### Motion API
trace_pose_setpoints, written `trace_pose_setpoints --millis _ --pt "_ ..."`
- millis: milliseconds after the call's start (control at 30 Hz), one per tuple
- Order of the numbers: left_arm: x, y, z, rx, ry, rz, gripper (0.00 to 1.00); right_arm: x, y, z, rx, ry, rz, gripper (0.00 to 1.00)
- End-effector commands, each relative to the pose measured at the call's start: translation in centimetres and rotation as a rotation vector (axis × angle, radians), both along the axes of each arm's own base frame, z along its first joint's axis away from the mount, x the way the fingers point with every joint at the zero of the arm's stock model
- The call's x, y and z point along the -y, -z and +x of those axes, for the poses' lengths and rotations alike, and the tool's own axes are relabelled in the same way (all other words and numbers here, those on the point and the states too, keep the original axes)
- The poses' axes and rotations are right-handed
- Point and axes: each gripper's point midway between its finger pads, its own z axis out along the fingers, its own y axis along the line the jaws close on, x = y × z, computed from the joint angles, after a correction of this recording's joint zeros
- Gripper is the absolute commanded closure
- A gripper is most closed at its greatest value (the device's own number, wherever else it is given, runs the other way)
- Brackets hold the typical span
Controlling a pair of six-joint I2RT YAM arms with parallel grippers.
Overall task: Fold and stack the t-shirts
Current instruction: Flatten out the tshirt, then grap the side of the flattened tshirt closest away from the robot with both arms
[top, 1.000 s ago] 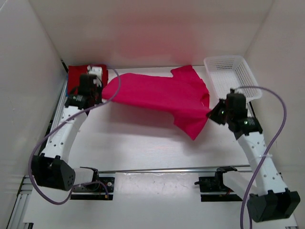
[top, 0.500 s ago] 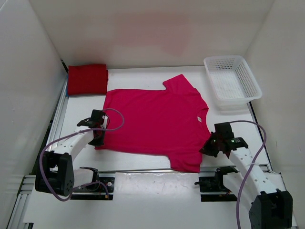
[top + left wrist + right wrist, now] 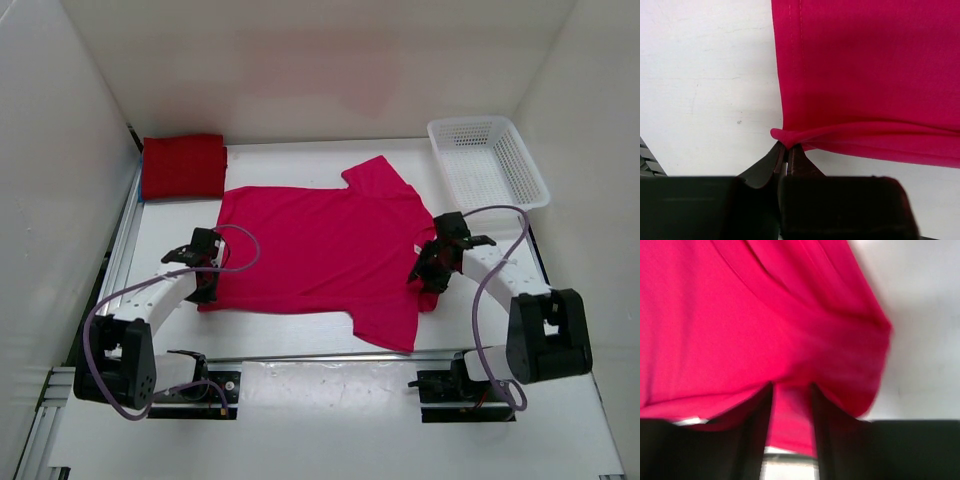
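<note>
The bright pink-magenta t-shirt lies spread flat in the middle of the table, one sleeve pointing to the back. My left gripper is shut on its near-left hem corner; in the left wrist view the fingertips pinch a small fold of the pink cloth. My right gripper sits at the shirt's right edge. In the right wrist view its fingers stand apart, with blurred pink cloth between and above them. A folded dark red t-shirt rests at the back left.
A white mesh basket stands at the back right corner, just behind my right arm. White walls close in the table on three sides. A metal rail runs along the near edge in front of the shirt.
The pink shirt, held up and stretched between both grippers, has been drawn toward the near side and laid flat. The right gripper's jaws have opened and it moved back along the shirt's right edge.
</note>
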Motion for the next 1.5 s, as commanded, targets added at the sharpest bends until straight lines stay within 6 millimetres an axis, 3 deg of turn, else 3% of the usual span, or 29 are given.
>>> trace_pose_setpoints --millis 0,67,133,233,400,733,867,900,967,1000,1033,1100,1167,1300,1467 --pt "0.6 -1.0 1.6 0.037 0.004 -0.031 0.9 0.1 -1.0 2.6 0.081 -0.124 -0.046 0.46" --pt "1.0 -1.0 1.6 0.026 0.016 -0.039 0.9 -0.3 -2.2 2.4 0.124 -0.151 -0.054 0.39" --pt "1.2 -1.0 1.6 0.024 0.019 -0.048 0.9 -0.2 -4.0 0.9 0.178 -0.157 -0.078 0.28" --pt "1.4 -0.9 1.6 0.022 0.022 -0.058 0.9 -0.1 -4.6 -2.6 0.176 -0.126 -0.09 0.27" --pt "1.5 -0.5 1.5 0.003 0.024 -0.064 0.9 -0.5 -0.7 -8.9 0.055 -0.099 -0.062 0.27" --pt "0.8 -1.2 1.5 0.028 0.012 -0.028 0.9 -2.3 3.8 -12.1 -0.098 -0.095 0.025 0.28" --pt "0.6 -1.4 1.1 0.032 0.01 -0.02 0.9 -3.7 3.9 -12.1 -0.096 -0.12 0.052 0.45" --pt "0.4 -1.2 0.9 0.025 0.007 -0.009 0.9 -3.7 4.0 -12.3 -0.108 -0.099 0.053 0.57" --pt "0.2 -1.4 0.9 0.035 0.004 -0.002 0.9 -3.4 4.9 -13.6 -0.149 -0.105 0.035 0.69" --pt "0.2 -1.3 0.7 0.026 0.004 -0.001 0.9 -3.3 5.0 -13.5 -0.147 -0.094 0.03 0.87" --pt "0.0 -1.6 0.8 0.038 0.002 0.006 0.9 -3.0 5.3 -13.7 -0.146 -0.091 0.02 0.97" --pt "-0.2 -1.8 0.6 0.041 -0.001 0.014 0.9 -3.1 5.1 -13.6 -0.128 -0.08 0.036 1.0" --pt "-0.6 -2.5 0.1 0.035 -0.007 0.035 0.9 -3.5 3.4 -12.7 -0.06 -0.061 0.07 1.0" --pt "-1.9 -3.5 -1.7 0.042 -0.023 0.09 0.9 -0.8 0.4 -14.6 -0.025 0.023 -0.01 1.0" --pt "-1.6 -3.8 -4.9 -0.026 -0.008 0.057 0.9 0.5 -4.5 -14.8 0.115 0.084 0.032 1.0"
